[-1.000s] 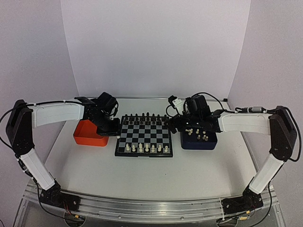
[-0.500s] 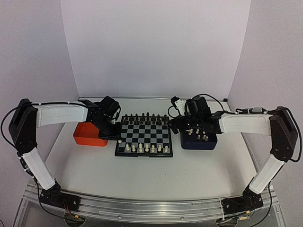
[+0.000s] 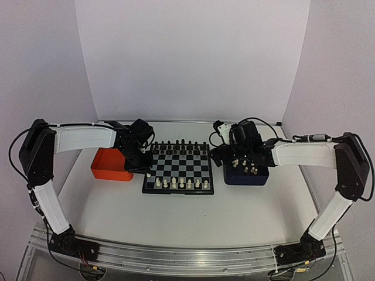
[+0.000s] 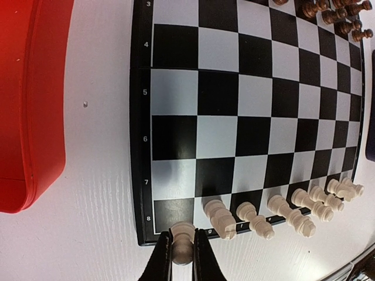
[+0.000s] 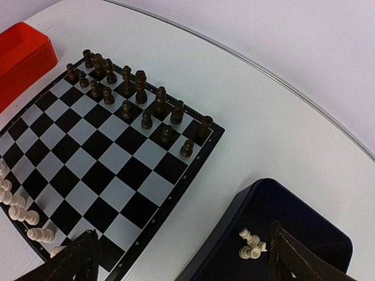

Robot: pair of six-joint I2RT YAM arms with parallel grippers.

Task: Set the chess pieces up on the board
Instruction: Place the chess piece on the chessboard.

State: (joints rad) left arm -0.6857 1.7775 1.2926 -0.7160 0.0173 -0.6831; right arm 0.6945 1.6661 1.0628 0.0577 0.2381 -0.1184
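**Top view.** The board (image 3: 179, 170) lies at the centre of the table (image 3: 176, 222). The orange tray (image 3: 110, 168) is just beside its left edge and the blue tray (image 3: 246, 175) just beside its right edge. A row of white pieces (image 3: 177, 184) stands along the near edge of the board. The black pieces (image 3: 181, 144) stand along the far edge. More white pieces are in the blue tray. The left gripper (image 3: 146, 168) is at the near-left corner of the board. The right gripper (image 3: 237, 157) is above the blue tray.

**Left wrist view.** The left gripper (image 4: 182, 249) is closed on one white piece (image 4: 182, 236). The piece is in the air above the corner of the board (image 4: 234, 99), by the square marked 8. Other white pieces (image 4: 281, 213) stand in line beside it. The orange tray (image 4: 29, 88) is apart from the board.

**Right wrist view.** The right gripper (image 5: 184, 263) has its fingers (image 5: 79, 260) spread wide and holds nothing. A few white pieces (image 5: 249, 246) lie between them in the blue tray (image 5: 310, 225). The black pieces (image 5: 135, 99) occupy two rows on the board (image 5: 105, 152).
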